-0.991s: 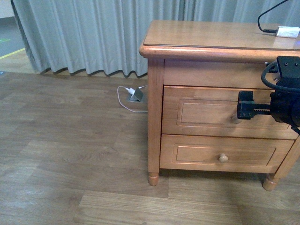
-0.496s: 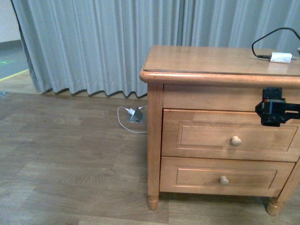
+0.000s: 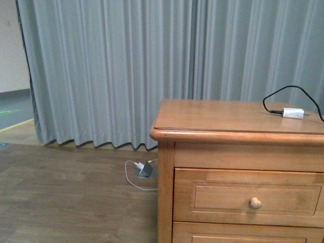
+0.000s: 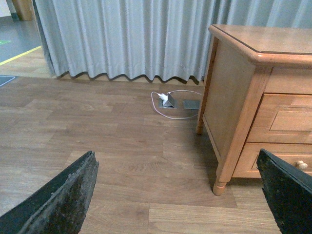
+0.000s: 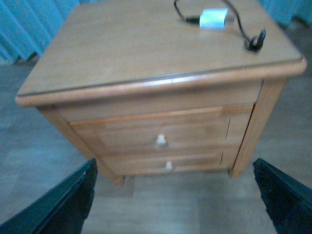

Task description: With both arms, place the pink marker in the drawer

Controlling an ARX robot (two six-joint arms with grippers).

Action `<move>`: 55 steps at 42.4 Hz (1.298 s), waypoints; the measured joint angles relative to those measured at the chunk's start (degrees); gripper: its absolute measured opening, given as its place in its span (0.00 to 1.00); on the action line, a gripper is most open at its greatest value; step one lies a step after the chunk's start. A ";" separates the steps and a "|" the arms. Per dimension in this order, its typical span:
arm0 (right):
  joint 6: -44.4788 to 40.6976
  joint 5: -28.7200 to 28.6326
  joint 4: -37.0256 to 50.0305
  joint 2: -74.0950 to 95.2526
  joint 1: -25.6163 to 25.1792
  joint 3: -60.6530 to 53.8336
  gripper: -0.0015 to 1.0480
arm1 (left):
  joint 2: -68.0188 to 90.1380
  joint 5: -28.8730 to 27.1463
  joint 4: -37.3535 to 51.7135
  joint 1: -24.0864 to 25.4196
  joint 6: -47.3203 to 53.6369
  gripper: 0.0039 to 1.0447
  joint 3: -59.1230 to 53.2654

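pink marker is not visible in any view, so its direction from the fingers and its long axis cannot be told. the honey-coloured wooden drawer with a round knob (image 3: 248, 197) sits closed in the wooden nightstand (image 3: 167, 167). the left gripper (image 4: 178, 195) hangs wide apart above the floor beside the nightstand; the right gripper (image 5: 173, 195) is spread wide, facing the drawer front from above, so it looks the nearer arm to the knob. a small white box with a black cable (image 3: 292, 112) lies on the nightstand top. wood-plank floor (image 3: 66, 192) and grey curtain (image 3: 111, 71) surround it.
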 joint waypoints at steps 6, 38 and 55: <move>-6.19 2.21 26.05 -4.55 0.13 -13.51 0.66 | 0.00 0.00 0.00 0.00 0.00 0.94 0.00; -8.61 2.25 33.62 -23.74 0.13 -38.73 0.01 | 0.00 0.00 0.00 0.00 0.00 0.94 0.00; -8.59 2.25 27.71 -34.14 0.13 -43.21 0.01 | 0.00 0.00 -0.02 0.00 0.00 0.94 0.00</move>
